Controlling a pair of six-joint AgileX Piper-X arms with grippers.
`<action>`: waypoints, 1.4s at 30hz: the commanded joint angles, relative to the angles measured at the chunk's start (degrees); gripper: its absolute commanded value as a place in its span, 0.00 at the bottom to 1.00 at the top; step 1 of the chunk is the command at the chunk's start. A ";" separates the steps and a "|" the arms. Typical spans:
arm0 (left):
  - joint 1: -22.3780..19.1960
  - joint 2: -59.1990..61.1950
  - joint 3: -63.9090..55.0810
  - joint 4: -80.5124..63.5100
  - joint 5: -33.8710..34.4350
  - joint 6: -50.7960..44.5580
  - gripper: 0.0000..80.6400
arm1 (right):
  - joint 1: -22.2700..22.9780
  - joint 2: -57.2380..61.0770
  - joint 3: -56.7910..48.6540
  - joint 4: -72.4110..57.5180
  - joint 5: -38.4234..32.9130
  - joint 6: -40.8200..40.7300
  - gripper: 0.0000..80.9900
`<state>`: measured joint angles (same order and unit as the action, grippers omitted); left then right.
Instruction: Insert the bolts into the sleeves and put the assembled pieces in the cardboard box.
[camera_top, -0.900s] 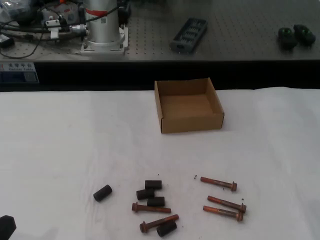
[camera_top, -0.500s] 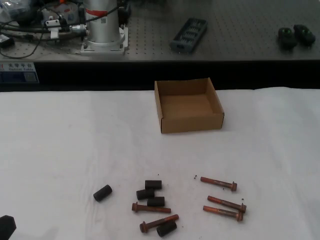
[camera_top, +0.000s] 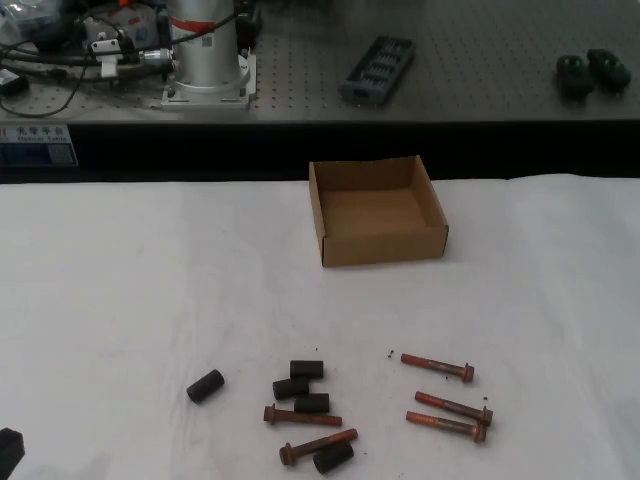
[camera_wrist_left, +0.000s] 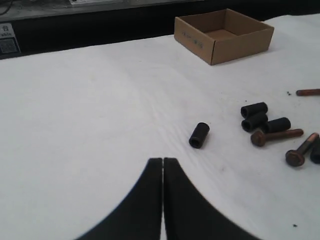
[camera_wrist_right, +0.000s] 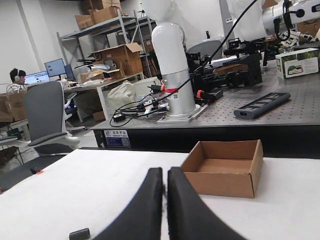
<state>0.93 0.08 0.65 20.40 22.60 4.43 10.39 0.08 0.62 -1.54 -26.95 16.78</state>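
**White cloth-covered bench**: spans the near field and carries all the loose parts listed below.

**Grey perforated metal table**: stands behind the bench, past a dark gap.

**Open brown cardboard box**: upright on the cloth at the far middle, top open with its brown floor showing. It sits well apart from the loose parts.

**Left gripper**: two black curved fingers pressed together with nothing between them. The lone sleeve lies on the cloth ahead of its tips, apart from them.

**Right gripper**: two black fingers closed against each other, holding nothing. The box lies ahead of its tips.

**Rust-coloured flanged bolts**, five, all flat on the cloth at the near middle.
- Right group: far bolt, middle bolt and near bolt. The last two lie close side by side.
- Left pair: upper left bolt and lower left bolt.

**Black cylindrical sleeves**, five, all lying on their sides.
- Lone sleeve: off to the left of the others.
- Clustered sleeves: three, just beyond the upper left bolt.
- Fifth sleeve: just beside the lower left bolt; whether they touch cannot be told.
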 joint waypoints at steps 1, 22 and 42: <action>0.08 -0.08 -0.65 -0.75 -1.33 5.98 0.01 | -0.37 -0.08 -0.62 -0.06 0.40 -1.17 0.05; 0.08 -0.08 -0.65 -28.48 10.01 -72.04 0.01 | -0.37 -0.08 -0.62 -37.01 7.65 51.76 0.05; 0.08 -0.08 -0.65 -28.51 4.67 -76.17 0.01 | -0.37 -0.08 -0.62 -39.89 1.87 52.76 0.05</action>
<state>0.93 0.08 0.78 -7.73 28.04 -73.46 10.39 -0.29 0.68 -44.28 -24.15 68.94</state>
